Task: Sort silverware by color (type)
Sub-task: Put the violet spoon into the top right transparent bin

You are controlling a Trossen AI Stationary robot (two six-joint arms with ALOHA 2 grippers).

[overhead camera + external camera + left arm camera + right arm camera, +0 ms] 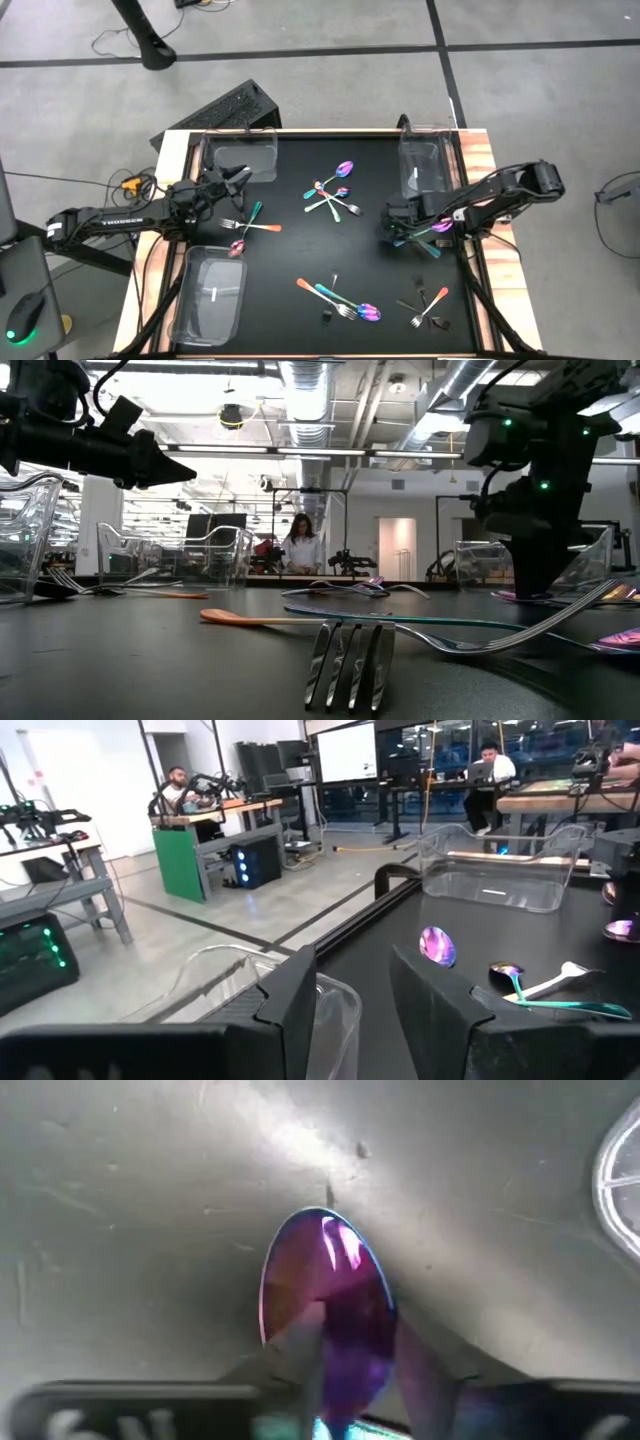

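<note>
While hovering beside the upper-left bin point(245, 160) in the high view, carries nothing: left gripper point(238, 178), fingers point(290, 1010) clearly parted, bare gap between them (only the bin's rim and the black mat point(300, 250) beyond).

Down low at the mat's right side, just below the upper-right bin point(420, 165): right gripper point(398, 228), set over a small heap point(425, 235) of teal-handled pieces. Seen from its wrist, sits right at a purple spoon point(325, 1295), bowl up and lying on the mat just ahead. Not clamped on it, merely around it.

Rest of the silverware, all loose on the mat, none in a bin:
- centre cluster point(332, 195), purple spoons and teal-handled pieces crossed over one another;
- a spoon and a fork point(250, 224) crossed near the left gripper, one teal-handled, one orange-handled;
- front cluster point(345, 300), orange and teal handles side by side, purple bowl at one end;
- black pieces point(428, 305) scattered at the lower right, well apart from the heap.
</note>
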